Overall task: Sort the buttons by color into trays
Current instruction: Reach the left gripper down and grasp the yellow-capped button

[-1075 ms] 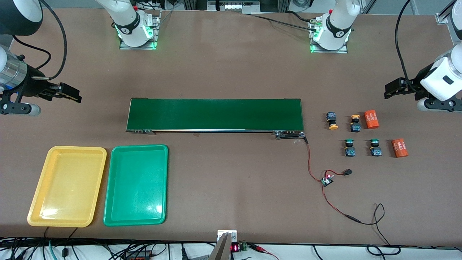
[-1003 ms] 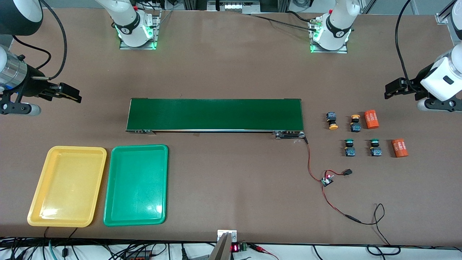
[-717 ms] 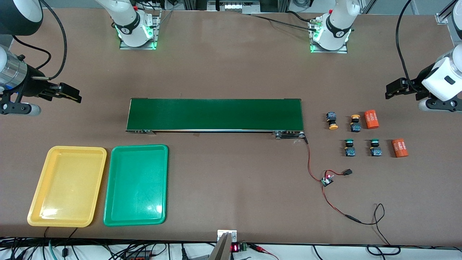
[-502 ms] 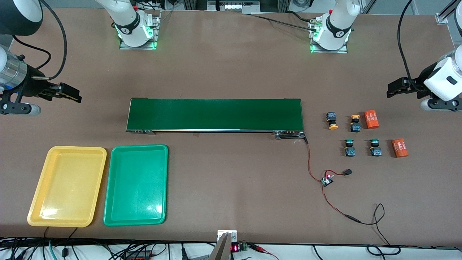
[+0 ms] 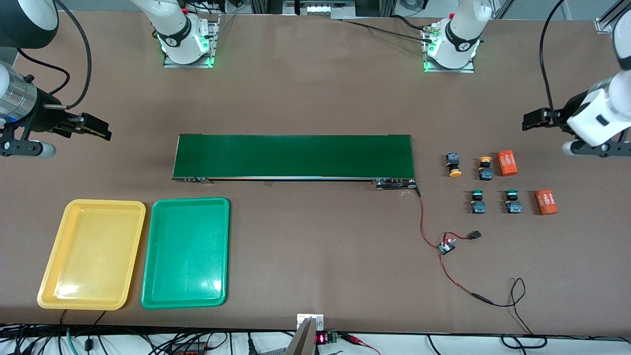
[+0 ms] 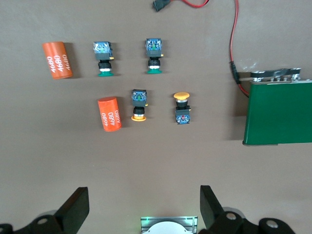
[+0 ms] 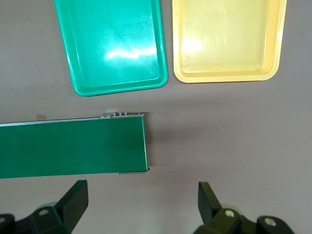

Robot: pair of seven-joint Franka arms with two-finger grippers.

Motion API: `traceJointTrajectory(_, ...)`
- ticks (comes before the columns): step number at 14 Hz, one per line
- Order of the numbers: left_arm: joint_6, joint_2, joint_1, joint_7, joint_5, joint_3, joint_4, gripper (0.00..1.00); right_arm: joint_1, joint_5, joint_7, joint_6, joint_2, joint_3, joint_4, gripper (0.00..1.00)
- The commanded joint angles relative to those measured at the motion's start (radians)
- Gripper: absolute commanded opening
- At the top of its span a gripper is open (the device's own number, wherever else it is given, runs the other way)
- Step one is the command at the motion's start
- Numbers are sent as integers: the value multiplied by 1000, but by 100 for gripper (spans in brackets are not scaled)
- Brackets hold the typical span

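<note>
A: Where are the buttons?

B: All four lie toward the left arm's end of the table: yellow-capped buttons (image 5: 454, 164) beside an orange cylinder (image 5: 507, 162), green-capped buttons (image 5: 477, 201) nearer the camera. Yellow tray (image 5: 45, 277) and green tray (image 5: 149, 287) hold nothing.

A: The grippers?

B: Left gripper (image 5: 531, 120) hangs spread near the buttons; right gripper (image 5: 96, 127) waits, spread too.

A: Handling?

B: Probably light, rigid plastic. Pinch the squarish body; the round cap could slip.

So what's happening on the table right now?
Nothing is held yet. The left end effector, open, hangs over bare table near the four buttons, which lie unsorted beside two orange cylinders. The right end effector, also open, waits at its end of the table. The yellow tray and green tray hold nothing.
</note>
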Motion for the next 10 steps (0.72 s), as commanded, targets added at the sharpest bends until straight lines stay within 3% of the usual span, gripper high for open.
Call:
traceJointTrajectory(1, 65, 36, 6, 18, 20, -11, -52, 100, -5, 12, -8, -11, 6, 0, 13, 100)
traceJointTrajectory(6, 383, 49, -3, -50, 16, -35, -285, 100, 11, 7, -79, -30, 69, 5, 7, 100)
traceJointTrajectory(10, 608, 64, -3, -162, 16, -103, -448, 100, 24, 13, -135, -126, 75, 5, -4, 100)
